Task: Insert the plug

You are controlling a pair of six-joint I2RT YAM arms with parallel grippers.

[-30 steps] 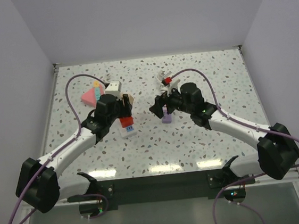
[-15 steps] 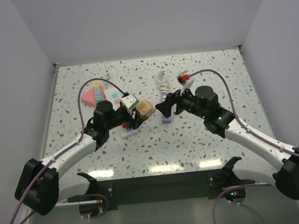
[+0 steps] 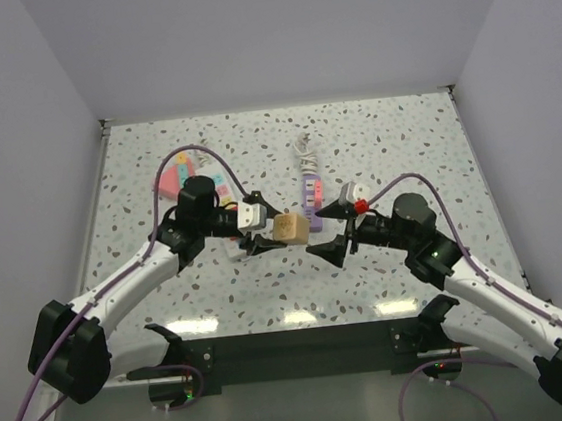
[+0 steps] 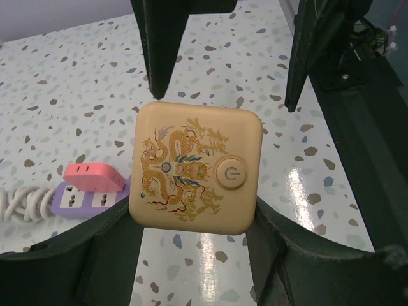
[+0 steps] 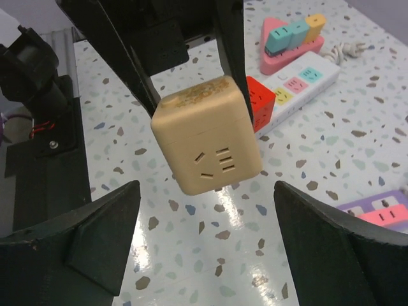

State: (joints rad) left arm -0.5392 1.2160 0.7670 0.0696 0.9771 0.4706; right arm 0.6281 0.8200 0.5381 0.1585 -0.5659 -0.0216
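Observation:
My left gripper [image 3: 267, 236] is shut on a beige cube adapter [image 3: 290, 229] and holds it above the table centre. The left wrist view shows its dragon-printed face with a power button [image 4: 195, 167], a finger on each side. The right wrist view shows its socket face [image 5: 207, 134]. My right gripper [image 3: 329, 232] is open and empty, facing the cube from the right with a small gap. A purple power strip [image 3: 309, 189] with a pink plug [image 4: 94, 178] lies behind the cube.
A white power strip [image 5: 299, 86] with a red plug [image 5: 260, 102] lies left of centre. A pink triangular strip [image 3: 169, 182] sits at the far left. A coiled white cord [image 3: 304, 148] lies beyond the purple strip. Purple arm cables arch over both arms.
My left gripper has carried the beige cube right, from above the white strip to the table centre. My right gripper has drawn back from the purple strip toward the near side, facing the cube.

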